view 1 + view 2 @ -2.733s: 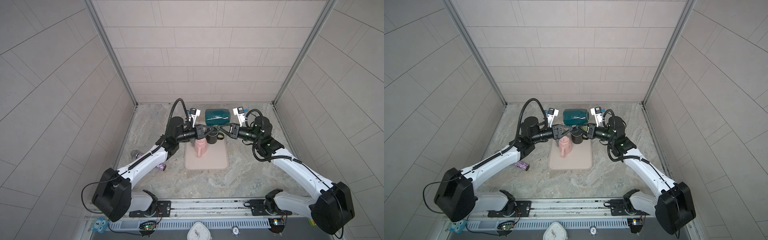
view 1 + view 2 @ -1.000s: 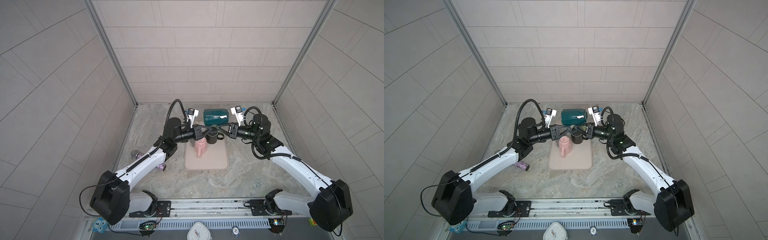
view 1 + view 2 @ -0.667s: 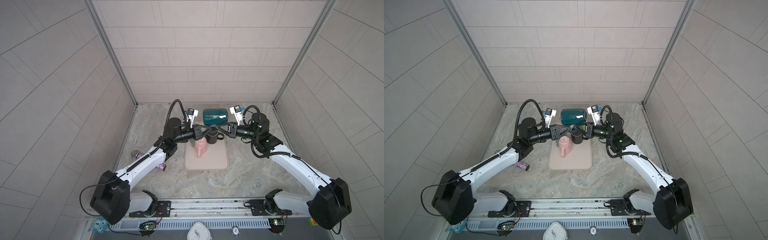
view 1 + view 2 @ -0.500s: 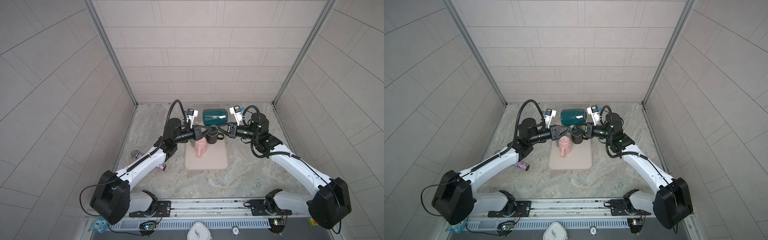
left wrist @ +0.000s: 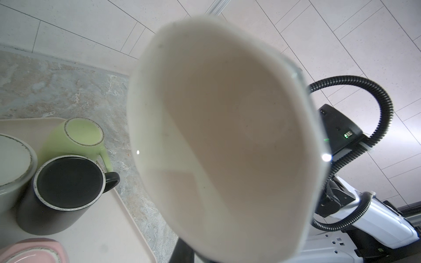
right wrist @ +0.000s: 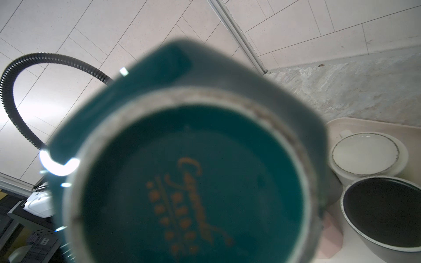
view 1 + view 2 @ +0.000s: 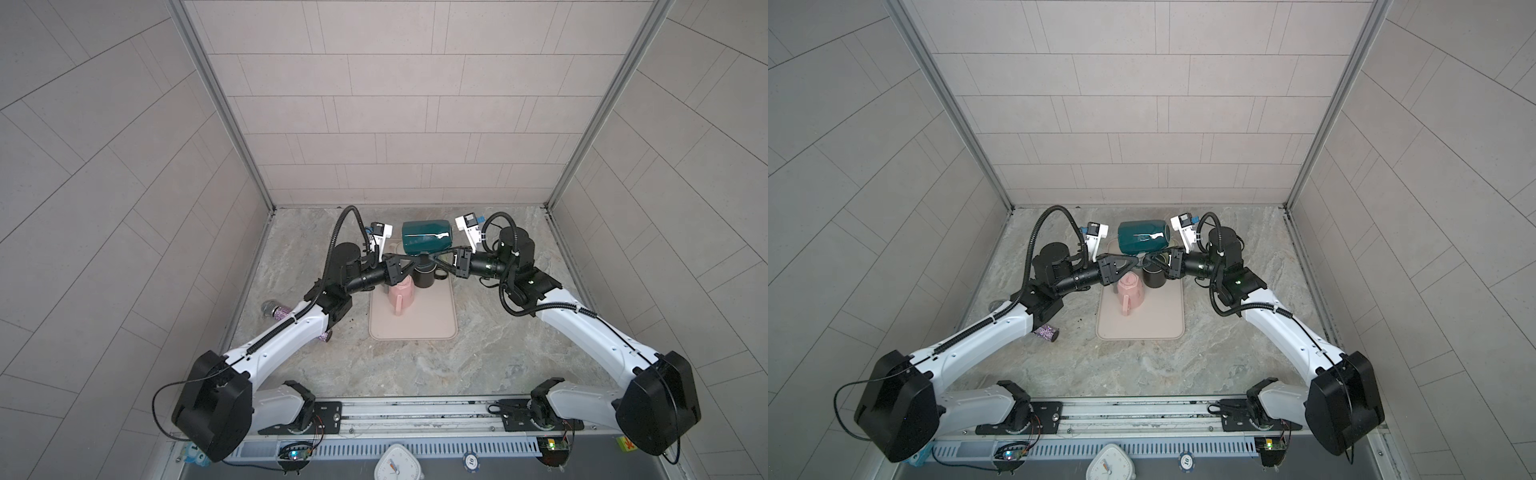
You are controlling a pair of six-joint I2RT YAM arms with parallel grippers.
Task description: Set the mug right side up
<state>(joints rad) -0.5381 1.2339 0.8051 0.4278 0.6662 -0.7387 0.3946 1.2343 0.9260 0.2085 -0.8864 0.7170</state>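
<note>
A: Where is the teal mug [image 7: 426, 237] sitting?

B: It isn't sitting. It is hanging in the air between the two arms, over the far end of the beige tray [image 7: 440, 328] by the look of it. The black mug [image 7: 424, 280] and the pink mug [image 7: 401, 293] are standing upside down on the tray below.

A: How is it lying?

B: It is lying on its side, with its long axis running from one arm to the other. The mouth is pointing at the left gripper [image 7: 415, 261], and the left wrist view is looking straight into the pale inside. The base is facing the right gripper [image 7: 434, 258].

A: And the jaws?

B: Both pairs are pinched closed, tips meeting under the mug. They are probably gripping its handle, though the contact itself is hiding beneath the body.

A: Which arm is nearer?

B: Neither, since the mug is hanging midway. I'm judging it half turned. The mouth end is needing to swing up and the base down before it goes onto the tray.
</note>
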